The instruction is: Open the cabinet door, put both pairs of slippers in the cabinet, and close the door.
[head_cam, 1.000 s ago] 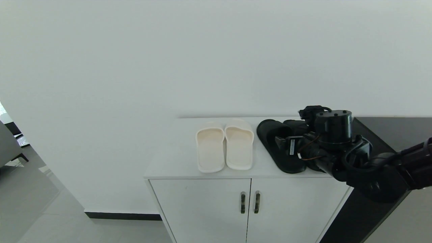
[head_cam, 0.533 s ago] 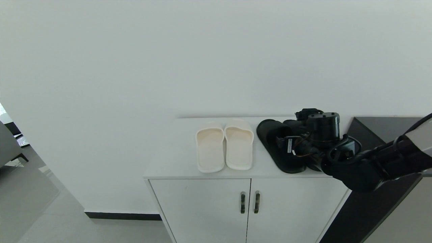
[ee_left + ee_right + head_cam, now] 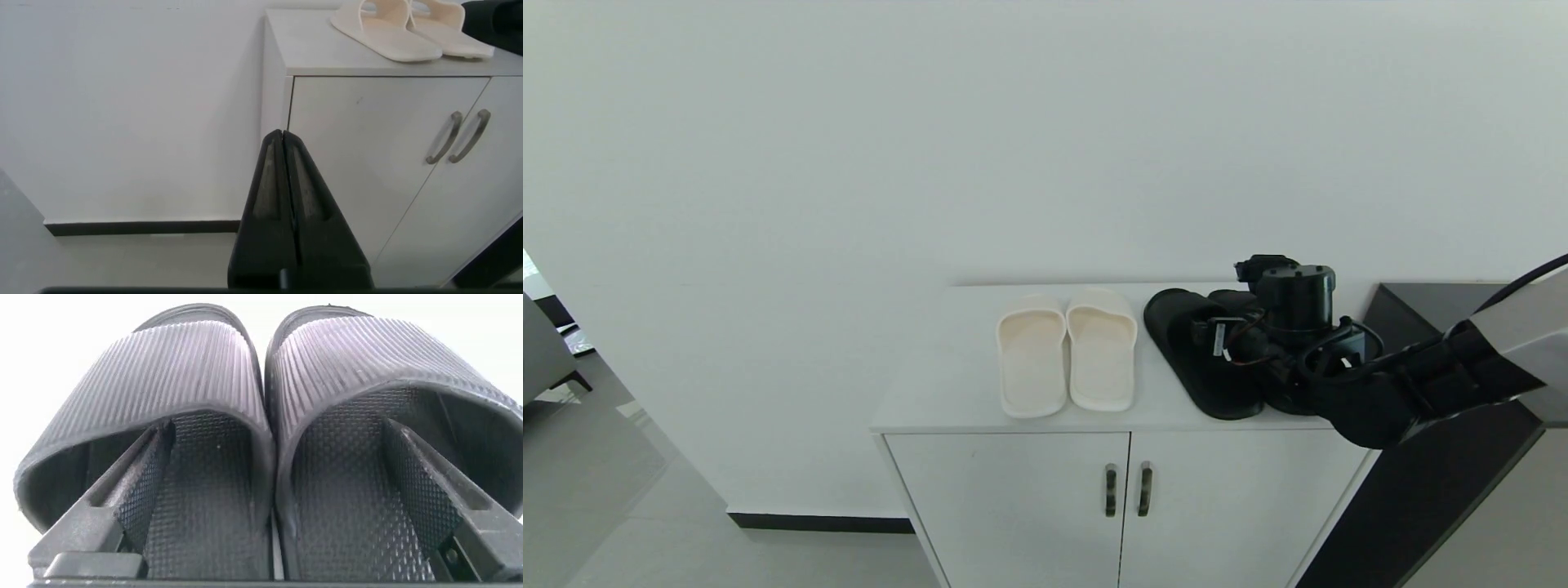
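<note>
Fingers [image 3: 106, 508] of right pincer [image 3: 274, 429] inside black slippers [image 3: 196, 367]

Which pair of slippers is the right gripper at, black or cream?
The black pair on the right side of the cabinet top: the right gripper has its open jaws one inside each slipper, under the straps. The cream pair lies beside it, untouched.

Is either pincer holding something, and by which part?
Nothing is held. The right pincer is open, one finger inside each black slipper; the left pincer is shut, empty.
</note>
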`<state>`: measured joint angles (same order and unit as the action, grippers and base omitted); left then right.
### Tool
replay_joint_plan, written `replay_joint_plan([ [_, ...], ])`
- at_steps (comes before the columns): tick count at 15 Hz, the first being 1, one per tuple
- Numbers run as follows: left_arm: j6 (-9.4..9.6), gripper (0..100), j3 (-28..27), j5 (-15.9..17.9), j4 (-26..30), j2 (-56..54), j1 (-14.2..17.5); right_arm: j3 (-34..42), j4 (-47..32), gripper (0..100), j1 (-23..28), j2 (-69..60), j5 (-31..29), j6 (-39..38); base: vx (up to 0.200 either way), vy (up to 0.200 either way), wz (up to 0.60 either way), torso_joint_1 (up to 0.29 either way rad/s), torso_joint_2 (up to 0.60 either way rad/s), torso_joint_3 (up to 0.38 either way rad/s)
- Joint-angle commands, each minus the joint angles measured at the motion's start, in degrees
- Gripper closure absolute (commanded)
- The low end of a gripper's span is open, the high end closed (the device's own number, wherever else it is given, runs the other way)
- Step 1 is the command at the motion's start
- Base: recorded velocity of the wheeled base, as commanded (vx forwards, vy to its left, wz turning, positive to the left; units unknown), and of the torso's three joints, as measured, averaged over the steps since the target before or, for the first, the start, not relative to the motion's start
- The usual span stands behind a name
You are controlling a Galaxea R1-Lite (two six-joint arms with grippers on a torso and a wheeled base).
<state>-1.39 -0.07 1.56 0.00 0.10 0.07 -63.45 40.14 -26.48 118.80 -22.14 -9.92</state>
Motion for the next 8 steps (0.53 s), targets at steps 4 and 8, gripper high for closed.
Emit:
replay_joint_plan([
  [4,-0.02,100,-0.01,0.02,0.00,-0.01,0.01,-2.91,-0.24,100,0.02,1.61,0.08,0.26,0.000,0.000,0.00,0.000,0.00,0.000],
  [8,-0.02,100,-0.01,0.02,0.00,-0.01,0.01,-4.75,-0.59,100,-0.07,3.19,0.08,0.34,0.000,0.000,0.00,0.000,0.00,0.000],
])
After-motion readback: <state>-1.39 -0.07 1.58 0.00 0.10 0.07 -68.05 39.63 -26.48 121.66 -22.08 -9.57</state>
